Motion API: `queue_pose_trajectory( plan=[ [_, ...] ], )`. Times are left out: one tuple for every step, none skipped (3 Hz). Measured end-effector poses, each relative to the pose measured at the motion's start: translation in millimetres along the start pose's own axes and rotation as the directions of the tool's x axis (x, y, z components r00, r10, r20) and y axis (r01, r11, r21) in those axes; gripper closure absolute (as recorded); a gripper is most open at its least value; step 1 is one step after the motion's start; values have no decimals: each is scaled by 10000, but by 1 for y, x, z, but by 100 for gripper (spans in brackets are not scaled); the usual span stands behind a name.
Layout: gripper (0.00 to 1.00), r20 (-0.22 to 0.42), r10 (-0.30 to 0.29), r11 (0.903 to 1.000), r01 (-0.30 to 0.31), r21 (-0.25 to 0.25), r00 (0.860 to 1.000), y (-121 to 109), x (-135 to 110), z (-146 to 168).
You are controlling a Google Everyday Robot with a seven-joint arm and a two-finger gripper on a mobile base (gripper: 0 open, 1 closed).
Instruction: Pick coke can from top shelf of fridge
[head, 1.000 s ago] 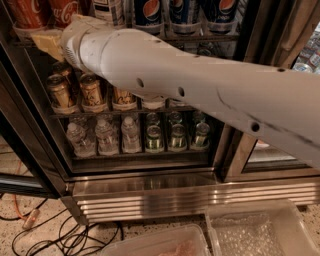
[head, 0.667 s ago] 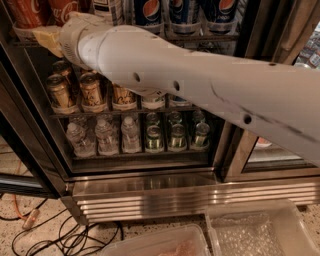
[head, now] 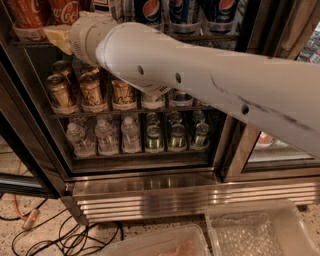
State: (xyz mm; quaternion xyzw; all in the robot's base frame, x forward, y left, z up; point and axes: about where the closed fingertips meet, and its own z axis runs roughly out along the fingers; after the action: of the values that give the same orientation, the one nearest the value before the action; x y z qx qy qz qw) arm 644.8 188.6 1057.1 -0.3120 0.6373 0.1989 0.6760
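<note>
A thick white robot arm [head: 200, 85] fills the middle of the view, slanting from the right edge up to the top left. It reaches into a tall drinks fridge [head: 150, 182] with a dark frame and a ribbed steel panel along its base.

The arm ends in a round white wrist, and past it a pale beige gripper [head: 56, 36] sits at the left end of the top shelf [head: 210, 37], just below and beside the red coke cans. Whether the gripper is apart, together or clamped on anything cannot be told from here.

Two coke cans [head: 27, 12] stand in a clear tray at the far left of that top shelf, cut off by the upper edge of the view. To their right on the same shelf stand blue Pepsi cans [head: 182, 10].

On the shelf below, gold cans [head: 92, 91] stand in rows, partly hidden behind the arm. The lowest shelf holds water bottles [head: 105, 137] on the left and green cans [head: 177, 136] on the right.

On the speckled floor in front lie two clear plastic tubs [head: 255, 230], and a tangle of black cables [head: 75, 234] trails at the lower left.
</note>
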Motion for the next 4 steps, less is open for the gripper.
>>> queue_pose_trajectory(
  plan=[
    [33, -104, 63, 9996, -60, 266, 9999, -11, 6, 0],
    [34, -54, 122, 9989, -119, 451, 9999, -17, 6, 4],
    [34, 283, 183, 9980, -200, 594, 9994, -22, -7, 22],
    [33, 296, 200, 9977, -218, 636, 9994, -28, -7, 29]
  ],
)
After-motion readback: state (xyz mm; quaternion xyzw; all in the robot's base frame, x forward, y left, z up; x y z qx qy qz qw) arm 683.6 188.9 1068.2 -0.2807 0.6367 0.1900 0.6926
